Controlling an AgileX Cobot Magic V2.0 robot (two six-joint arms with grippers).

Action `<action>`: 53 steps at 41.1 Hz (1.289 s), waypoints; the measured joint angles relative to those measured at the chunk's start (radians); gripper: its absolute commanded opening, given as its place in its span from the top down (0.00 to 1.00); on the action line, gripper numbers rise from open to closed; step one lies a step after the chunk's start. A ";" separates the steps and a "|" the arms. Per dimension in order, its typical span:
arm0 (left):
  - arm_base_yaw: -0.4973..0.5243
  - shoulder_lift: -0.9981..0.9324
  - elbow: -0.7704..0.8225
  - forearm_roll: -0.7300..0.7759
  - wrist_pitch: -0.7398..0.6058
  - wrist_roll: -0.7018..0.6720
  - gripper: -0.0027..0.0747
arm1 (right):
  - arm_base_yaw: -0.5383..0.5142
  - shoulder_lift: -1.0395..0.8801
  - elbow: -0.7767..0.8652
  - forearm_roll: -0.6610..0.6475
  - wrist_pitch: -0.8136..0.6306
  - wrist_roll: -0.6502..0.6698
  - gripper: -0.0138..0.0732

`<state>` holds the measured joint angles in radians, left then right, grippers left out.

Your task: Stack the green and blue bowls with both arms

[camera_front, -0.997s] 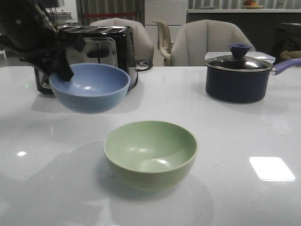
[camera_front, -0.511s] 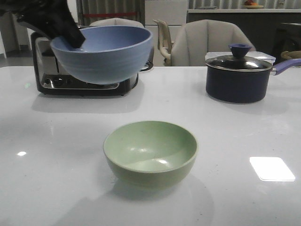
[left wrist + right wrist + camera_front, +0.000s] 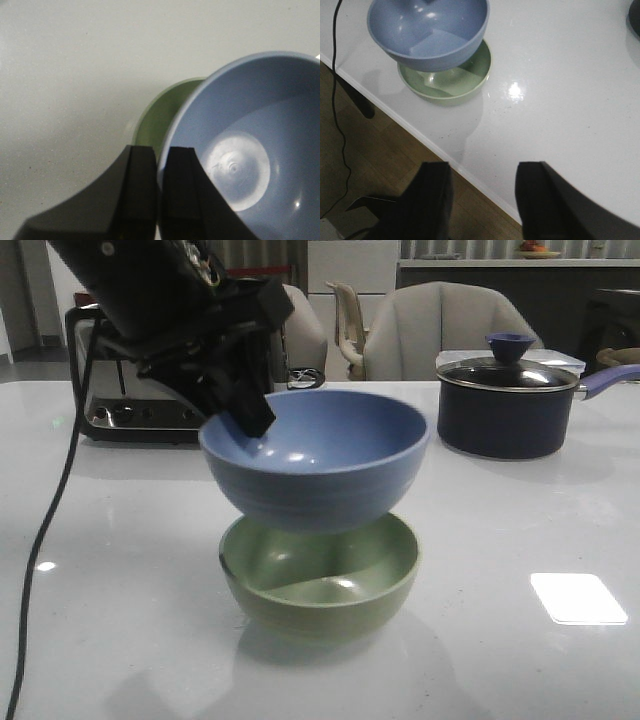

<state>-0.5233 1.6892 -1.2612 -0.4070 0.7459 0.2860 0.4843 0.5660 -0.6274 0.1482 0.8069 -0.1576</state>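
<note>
Round matte dusty-blue bowl (image 3: 315, 455): smooth, rim clamped between the fingers of the black left hand (image 3: 159, 192), held directly above the landmark bowl. Round matte sage-green bowl (image 3: 318, 580): resting on the glossy white worktop (image 3: 520, 540). Right hand (image 3: 482, 200): fingers apart, holding nothing, off the worktop edge.

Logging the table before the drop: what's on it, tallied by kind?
Bowls: 2, the blue bowl held by the left tool above the green bowl.
Saucepans: 1, dark lidded saucepan.
Toasters: 1, black toaster at the back left.
Total: 4.
</note>
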 measured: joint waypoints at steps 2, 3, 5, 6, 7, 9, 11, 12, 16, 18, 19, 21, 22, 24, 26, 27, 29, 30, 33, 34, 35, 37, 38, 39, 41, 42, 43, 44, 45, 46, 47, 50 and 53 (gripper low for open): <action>0.000 0.022 0.000 0.000 -0.004 0.000 0.84 | 0.000 0.000 0.000 0.000 0.000 0.000 0.36; 0.000 0.031 0.000 -0.001 -0.008 0.000 0.84 | 0.000 0.000 0.000 0.000 0.000 0.000 0.36; 0.000 0.052 0.000 -0.005 -0.014 0.000 0.83 | 0.000 0.000 0.000 0.000 0.002 0.000 0.36; 0.000 0.060 0.000 -0.007 -0.018 0.000 0.83 | 0.000 0.000 0.000 0.000 0.002 0.000 0.36; 0.000 0.071 0.000 -0.009 -0.021 0.000 0.82 | 0.000 0.000 0.000 0.000 0.002 0.000 0.36; 0.000 0.087 0.000 -0.012 -0.031 0.000 0.78 | 0.000 0.000 0.000 0.000 0.002 0.000 0.36; 0.000 0.098 0.000 -0.014 -0.038 0.000 0.71 | 0.000 0.000 0.000 0.000 0.002 0.000 0.36; 0.000 0.102 0.000 -0.015 -0.044 0.000 0.65 | 0.000 0.000 0.000 0.000 0.004 0.000 0.36; 0.000 0.106 0.000 -0.019 -0.054 0.000 0.43 | 0.000 0.000 0.000 0.000 0.004 0.000 0.36; 0.000 0.106 0.000 -0.020 -0.058 0.000 0.34 | 0.000 0.000 0.000 0.000 0.006 0.000 0.36; 0.000 0.106 0.000 -0.020 -0.059 0.000 0.30 | 0.000 0.000 0.000 0.000 0.006 0.000 0.36; 0.000 0.106 0.000 -0.022 -0.059 0.000 0.28 | 0.000 0.000 0.000 0.000 0.006 0.000 0.36; 0.000 0.106 0.000 -0.022 -0.061 0.000 0.29 | 0.000 0.000 0.000 0.000 0.006 0.000 0.36; 0.000 0.106 0.000 -0.022 -0.060 0.000 0.30 | 0.000 0.000 0.000 0.000 0.006 0.000 0.36; 0.000 0.097 0.000 -0.022 -0.060 0.000 0.32 | 0.000 0.000 0.000 0.000 0.006 0.000 0.36; 0.000 0.092 0.000 -0.022 -0.060 0.000 0.32 | 0.000 0.000 0.000 0.000 0.006 0.000 0.36; 0.000 0.073 0.000 -0.022 -0.060 0.000 0.34 | 0.000 0.000 0.000 0.000 0.006 0.000 0.36; 0.000 0.060 0.000 -0.022 -0.060 0.000 0.35 | 0.000 0.000 0.000 0.000 0.006 0.000 0.36; 0.000 0.011 0.000 -0.022 -0.053 0.000 0.37 | 0.000 0.000 0.000 0.000 0.006 0.000 0.36; 0.000 -0.013 0.000 -0.022 -0.049 0.000 0.38 | 0.000 0.000 0.000 0.000 0.006 0.000 0.36; 0.000 -0.031 0.000 -0.022 -0.044 0.000 0.38 | 0.000 0.000 0.000 0.000 0.006 0.000 0.36; 0.000 -0.077 0.000 -0.022 -0.034 0.000 0.39 | 0.000 0.000 0.000 0.000 0.006 0.000 0.36; 0.000 -0.097 0.000 -0.020 -0.027 0.000 0.39 | 0.000 0.000 0.000 0.000 0.006 0.000 0.36; 0.000 -0.124 0.000 -0.017 -0.021 0.000 0.40 | 0.000 0.000 0.000 0.000 0.006 0.000 0.36; 0.000 -0.171 0.000 -0.015 -0.003 0.000 0.40 | 0.000 0.000 0.000 0.000 0.006 0.000 0.36; 0.000 -0.198 0.000 -0.013 0.004 0.001 0.40 | 0.000 0.000 0.000 0.000 0.006 0.000 0.36; 0.000 -0.218 0.000 -0.013 0.012 0.001 0.40 | 0.000 0.000 0.000 0.000 0.006 0.000 0.36; 0.000 -0.244 0.001 -0.010 0.016 0.001 0.40 | 0.000 0.000 0.000 0.000 0.006 0.000 0.36; 0.000 -0.272 0.006 -0.008 0.020 0.001 0.40 | 0.000 0.000 0.000 0.000 0.006 0.000 0.36; 0.000 -0.285 0.011 -0.006 0.023 0.001 0.40 | 0.000 0.000 0.000 0.000 0.006 0.000 0.36; 0.000 -0.319 0.021 -0.002 0.024 0.003 0.40 | 0.000 0.000 0.000 0.000 0.006 0.000 0.36; 0.000 -0.387 0.055 0.012 0.032 0.003 0.40 | 0.000 0.000 0.000 0.000 0.006 0.000 0.36; 0.000 -0.454 0.096 0.032 0.039 0.003 0.40 | 0.000 0.000 0.000 0.000 0.006 0.000 0.36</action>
<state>-0.5233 1.2350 -1.1653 -0.3748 0.7851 0.2886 0.4843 0.5660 -0.6274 0.1482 0.8124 -0.1576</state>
